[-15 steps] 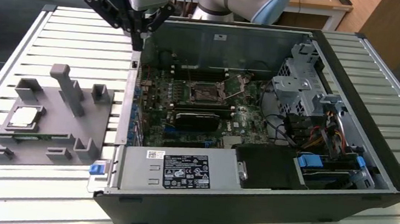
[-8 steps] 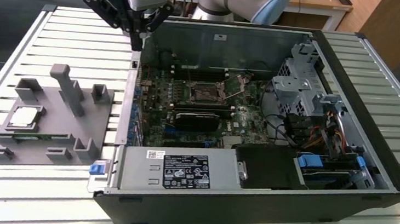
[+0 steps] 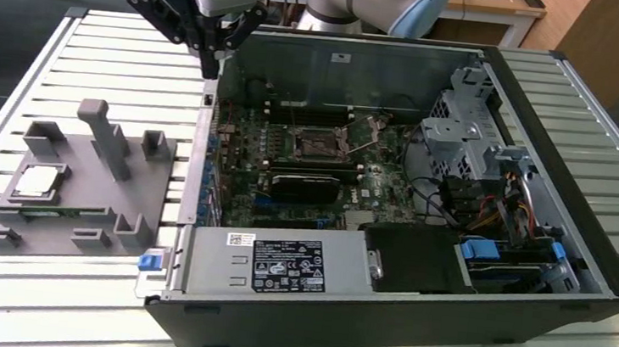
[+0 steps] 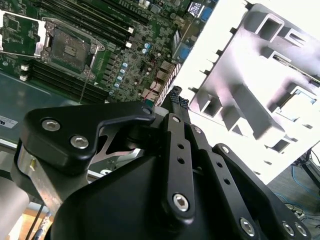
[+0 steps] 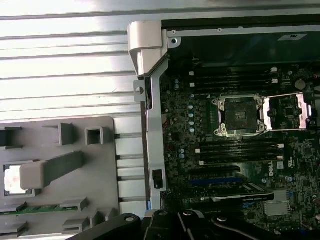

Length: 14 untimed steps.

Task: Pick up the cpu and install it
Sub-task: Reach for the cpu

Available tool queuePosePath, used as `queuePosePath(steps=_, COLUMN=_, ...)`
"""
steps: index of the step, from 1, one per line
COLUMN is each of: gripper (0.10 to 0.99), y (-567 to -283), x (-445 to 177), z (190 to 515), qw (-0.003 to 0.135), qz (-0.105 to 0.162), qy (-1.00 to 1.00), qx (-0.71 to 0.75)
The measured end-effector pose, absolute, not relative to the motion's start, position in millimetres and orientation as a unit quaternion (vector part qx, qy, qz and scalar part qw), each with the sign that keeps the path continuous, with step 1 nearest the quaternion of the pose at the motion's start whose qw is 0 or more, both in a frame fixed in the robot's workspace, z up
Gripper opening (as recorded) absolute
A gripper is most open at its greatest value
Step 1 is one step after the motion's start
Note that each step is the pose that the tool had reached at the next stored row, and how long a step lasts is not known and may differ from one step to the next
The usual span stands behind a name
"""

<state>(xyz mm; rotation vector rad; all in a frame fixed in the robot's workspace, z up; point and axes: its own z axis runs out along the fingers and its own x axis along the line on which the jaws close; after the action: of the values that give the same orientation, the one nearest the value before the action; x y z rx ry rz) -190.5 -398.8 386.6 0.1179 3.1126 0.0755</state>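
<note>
A slatted tabletop (image 3: 105, 60) carries an open computer case (image 3: 386, 326) with its motherboard (image 3: 388, 185) exposed. Beside the case, on the exterior view's left, sits a grey fixture tray (image 3: 72, 159). The tool (image 3: 211, 66) hangs above the case's wall nearest the tray, its fingers together and empty. The motherboard's socket (image 3: 320, 147) stands open. The cpu (image 3: 39, 181) lies flat in the tray, well apart from the tool.
</note>
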Motion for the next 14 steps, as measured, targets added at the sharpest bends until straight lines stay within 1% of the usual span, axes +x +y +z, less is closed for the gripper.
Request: queuePosePath(steps=14, gripper=0.106, y=-398.8, x=-194.1, z=386.2, qw=0.013, qz=0.025, qy=0.999, qx=0.038)
